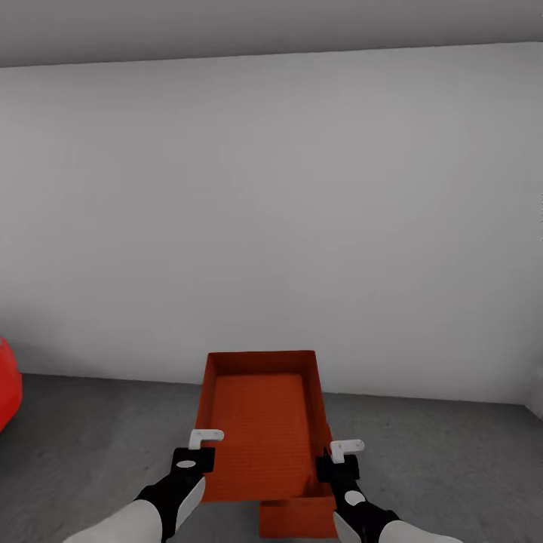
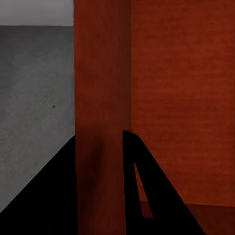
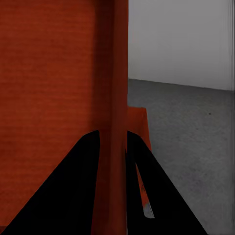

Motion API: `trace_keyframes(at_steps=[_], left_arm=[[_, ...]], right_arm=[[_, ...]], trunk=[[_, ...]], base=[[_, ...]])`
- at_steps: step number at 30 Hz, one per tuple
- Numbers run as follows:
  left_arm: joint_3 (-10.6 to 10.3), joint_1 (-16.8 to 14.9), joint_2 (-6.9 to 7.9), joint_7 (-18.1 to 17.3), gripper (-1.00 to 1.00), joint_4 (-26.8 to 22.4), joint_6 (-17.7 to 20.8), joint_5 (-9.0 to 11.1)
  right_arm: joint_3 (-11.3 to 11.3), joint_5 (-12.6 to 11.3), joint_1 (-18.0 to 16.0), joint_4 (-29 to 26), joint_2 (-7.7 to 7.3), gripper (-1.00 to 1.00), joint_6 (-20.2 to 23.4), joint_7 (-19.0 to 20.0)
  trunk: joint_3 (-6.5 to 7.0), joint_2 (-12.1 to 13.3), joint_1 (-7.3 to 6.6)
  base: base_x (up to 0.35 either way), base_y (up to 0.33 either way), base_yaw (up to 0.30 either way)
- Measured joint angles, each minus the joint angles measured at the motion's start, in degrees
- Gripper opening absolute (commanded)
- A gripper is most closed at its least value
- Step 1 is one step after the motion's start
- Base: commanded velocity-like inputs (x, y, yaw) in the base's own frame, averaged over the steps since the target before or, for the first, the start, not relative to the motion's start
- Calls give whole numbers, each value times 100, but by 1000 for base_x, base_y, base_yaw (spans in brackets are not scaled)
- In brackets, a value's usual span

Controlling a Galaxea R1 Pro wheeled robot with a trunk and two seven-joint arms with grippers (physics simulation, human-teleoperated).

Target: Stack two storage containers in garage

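An orange-red storage container [image 1: 260, 422] was held up between both arms in the garage, in front of a plain grey-white wall [image 1: 271, 211] and above the dark grey concrete floor [image 1: 98, 437]. Its open top showed an empty interior. The left claw [image 1: 197, 446] pinched the container's left wall, one finger [image 2: 147, 196] inside and one outside; the right claw [image 1: 341, 457] pinched the right wall in the same manner, that wall passing between its dark fingers [image 3: 73, 186]. A second orange-red container [image 1: 298, 520] sat on the floor directly beneath the near end of the held one, showing past its lower right edge. Part of a glossy red car [image 1: 6, 385] showed at the far left.
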Motion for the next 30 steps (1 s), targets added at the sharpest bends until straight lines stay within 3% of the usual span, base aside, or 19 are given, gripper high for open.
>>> trace_keyframes(at_steps=[13,21,30], left_arm=[[-6,0,0,0,-100,8,-5,14],[-3,1,-1,2,-100,3,1,10],[2,1,-1,0,-100,7,-4,4]], right_arm=[[-11,27,0,-3,-2,-100,6,-2],[-17,31,0,-2,-2,-100,8,-1],[-9,23,-1,1,-1,-100,5,-2]], trunk=[[0,0,1],[0,0,1],[0,1,2]], base=[[16,3,-235],[-2,-9,-31],[-85,-224,-1]])
